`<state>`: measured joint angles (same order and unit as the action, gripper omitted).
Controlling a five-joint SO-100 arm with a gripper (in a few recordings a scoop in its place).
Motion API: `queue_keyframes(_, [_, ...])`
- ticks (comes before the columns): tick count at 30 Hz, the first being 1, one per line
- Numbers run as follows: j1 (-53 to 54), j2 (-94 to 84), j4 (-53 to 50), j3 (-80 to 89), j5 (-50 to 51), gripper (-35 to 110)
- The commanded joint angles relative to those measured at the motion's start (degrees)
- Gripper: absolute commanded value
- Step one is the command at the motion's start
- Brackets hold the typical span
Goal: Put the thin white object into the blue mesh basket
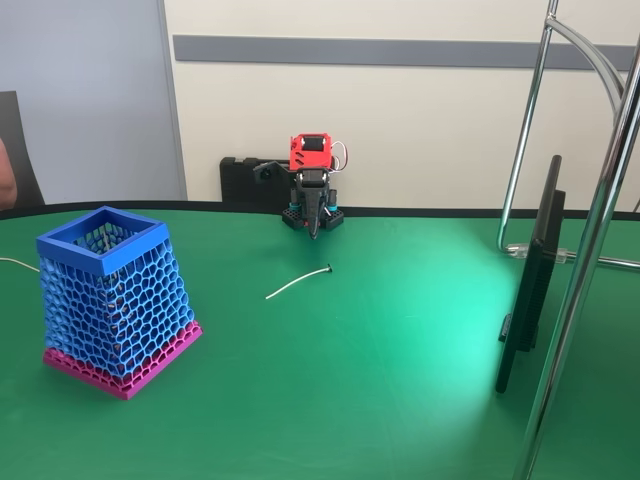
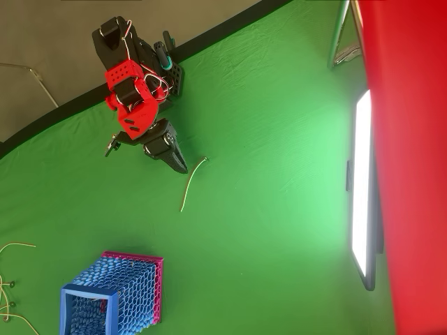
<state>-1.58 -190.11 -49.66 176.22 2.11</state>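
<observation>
Red-and-black arm [image 1: 312, 175] folded at the far edge of the green worktop [image 1: 380, 330], claw [image 1: 316, 228] pointed down close to the cloth, jaws drawn together and nothing between them. In the overhead view, claw [image 2: 180, 166] seen as a dark tapered tip just beside the thin white strip with the dark end [image 2: 192, 183], apart from it. In the fixed view, same strip [image 1: 298, 283] flat on the worktop, nearer than the claw, slanted, dark tip up-right. Square tapered basket of blue honeycomb mesh with solid blue rim and magenta base band [image 1: 110, 300] upright at the left, well apart from the strip; in the overhead view [image 2: 115, 296] at the lower left. Dark flat panel [image 1: 530, 275] upright at the right, beside chrome stand tubes [image 1: 585, 270]. Thin pale cable [image 2: 14, 246] left of the basket.
</observation>
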Motion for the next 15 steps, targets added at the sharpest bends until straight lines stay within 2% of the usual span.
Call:
queue_keyframes(1, [-0.09,-0.35,-0.79,0.18,-7.56,1])
queue_keyframes(9, [-0.35,0.79,-0.44,-0.18,-7.47,1])
queue_keyframes(15, [0.35,6.68,4.13,-1.32,-7.56,1])
